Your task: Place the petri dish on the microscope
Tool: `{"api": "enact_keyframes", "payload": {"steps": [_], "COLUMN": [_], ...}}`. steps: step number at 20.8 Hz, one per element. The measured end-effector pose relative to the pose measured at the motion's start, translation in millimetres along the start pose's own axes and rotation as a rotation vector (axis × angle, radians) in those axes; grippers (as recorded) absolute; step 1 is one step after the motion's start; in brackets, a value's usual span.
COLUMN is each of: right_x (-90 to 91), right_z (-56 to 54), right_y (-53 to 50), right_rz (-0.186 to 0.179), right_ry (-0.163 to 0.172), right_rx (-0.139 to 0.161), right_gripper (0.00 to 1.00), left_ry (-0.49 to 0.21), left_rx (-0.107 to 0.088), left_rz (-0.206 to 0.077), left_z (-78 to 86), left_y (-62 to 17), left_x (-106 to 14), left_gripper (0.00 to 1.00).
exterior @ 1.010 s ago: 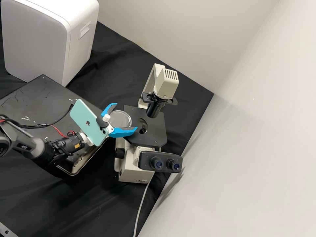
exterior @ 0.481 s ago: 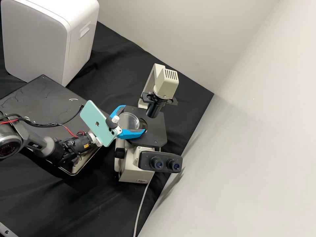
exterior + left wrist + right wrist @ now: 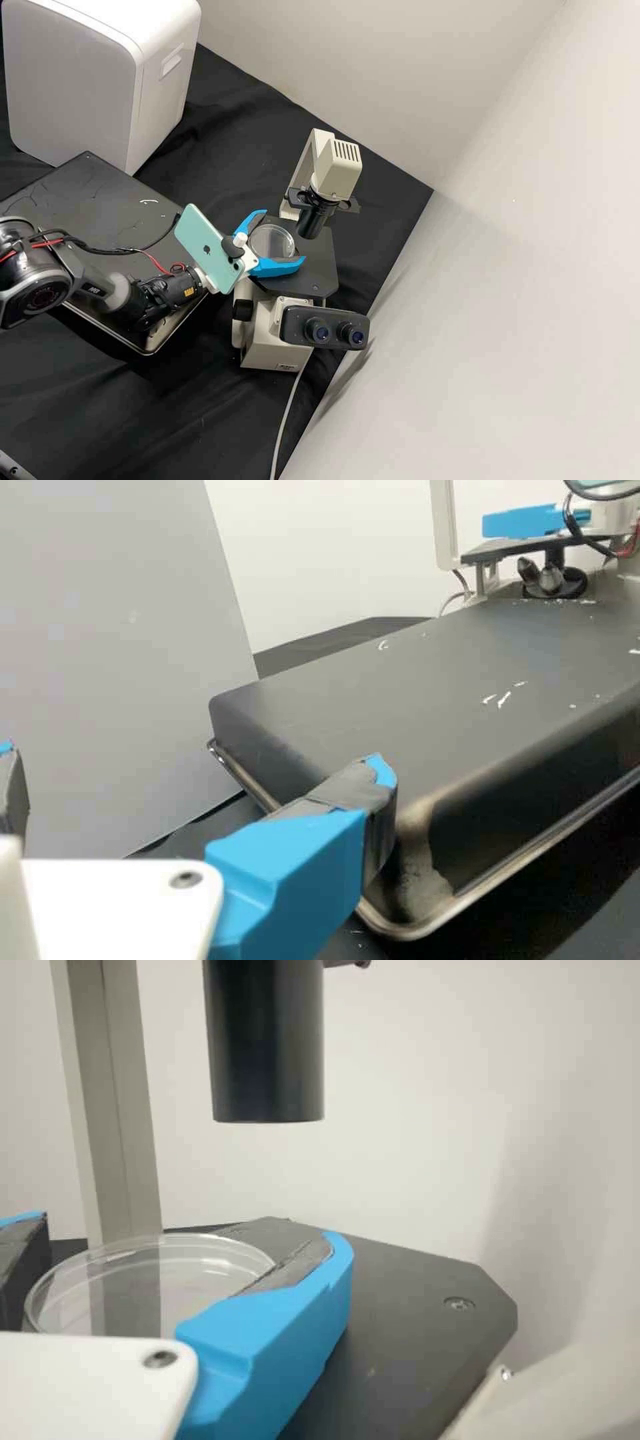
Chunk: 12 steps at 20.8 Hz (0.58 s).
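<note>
Gripping the petri dish by its rim, the right pincer hangs mid-frame over the black stage of the microscope, beside the dark lens tube. Transport looks nearly done; setting the dish flat and unclenching the fingers remain.

so the right gripper sits at the 9 o'clock side of the microscope stage, fingers hugging the petri dish, black lens tube at the dish's 2 o'clock

Clear petri dish, beige microscope, black bench
</note>
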Motion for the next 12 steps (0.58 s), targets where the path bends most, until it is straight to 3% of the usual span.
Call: {"api": "enact_keyframes", "payload": {"steps": [4,7,12], "right_x": [8.9,12.7,14.0], "right_z": [2.9,4.7,5.6], "right_y": [-3.8,-6.0,-6.3], "right_rz": [0.001,0.012,0.021], "right_ry": [-0.001,-0.003,0.000], "right_rx": [-0.028,-0.025,-0.044], "right_gripper": [0.00,0.00,0.00], "left_ry": [-0.001,-0.001,-0.001], "left_rx": [0.003,0.001,-0.001], "left_rz": [-0.004,-0.004,-0.004], "left_z": [0.2,0.2,0.2], "left_y": [-0.8,-0.8,-0.8], "left_x": [0.3,0.3,0.3], "left_gripper": [1.00,1.00,1.00]}}
